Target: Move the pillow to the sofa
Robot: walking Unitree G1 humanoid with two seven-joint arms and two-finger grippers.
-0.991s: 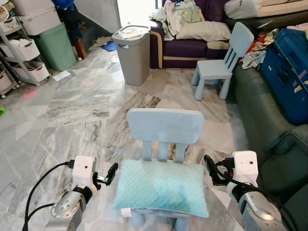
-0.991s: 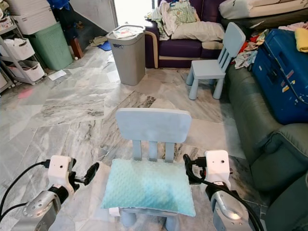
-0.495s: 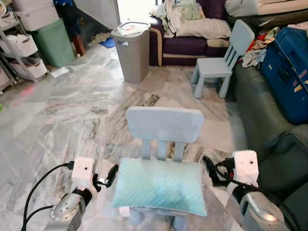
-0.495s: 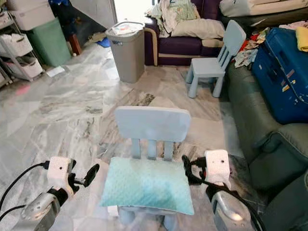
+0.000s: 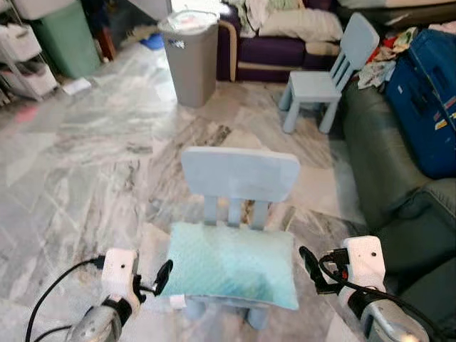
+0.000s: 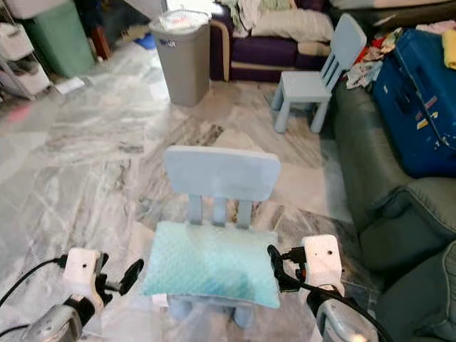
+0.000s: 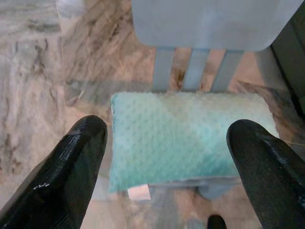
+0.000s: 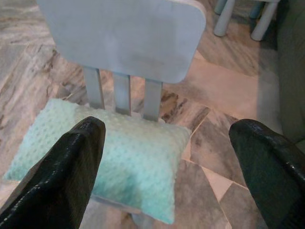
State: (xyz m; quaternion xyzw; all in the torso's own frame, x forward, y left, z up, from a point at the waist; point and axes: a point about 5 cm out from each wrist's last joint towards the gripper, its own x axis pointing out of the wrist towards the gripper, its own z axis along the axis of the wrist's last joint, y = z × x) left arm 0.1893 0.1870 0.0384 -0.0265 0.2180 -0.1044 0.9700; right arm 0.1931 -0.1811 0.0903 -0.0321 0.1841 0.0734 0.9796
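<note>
A mint-green dotted pillow (image 5: 234,265) lies flat on the seat of a small light-blue chair (image 5: 240,174) just in front of me. My left gripper (image 5: 162,276) hovers open beside the pillow's left end, apart from it. My right gripper (image 5: 308,265) hovers open beside the pillow's right end, also not touching. In the left wrist view the pillow (image 7: 186,136) lies between the two black fingers (image 7: 71,167), a little ahead of them. The right wrist view shows the pillow (image 8: 119,157) below the chair's backrest. A dark green sofa (image 5: 388,157) runs along my right side.
A second light-blue chair (image 5: 324,78) stands farther back, near a purple sofa (image 5: 278,43) piled with clothes. A grey bin (image 5: 189,57) stands at the back centre. A blue suitcase (image 5: 427,100) rests on the green sofa. Marble floor lies open to the left.
The camera has tilted down and drawn closer, so the whole scene has shifted up. Both grippers sit lower in the picture, still flanking the pillow. The pillow has not moved.
</note>
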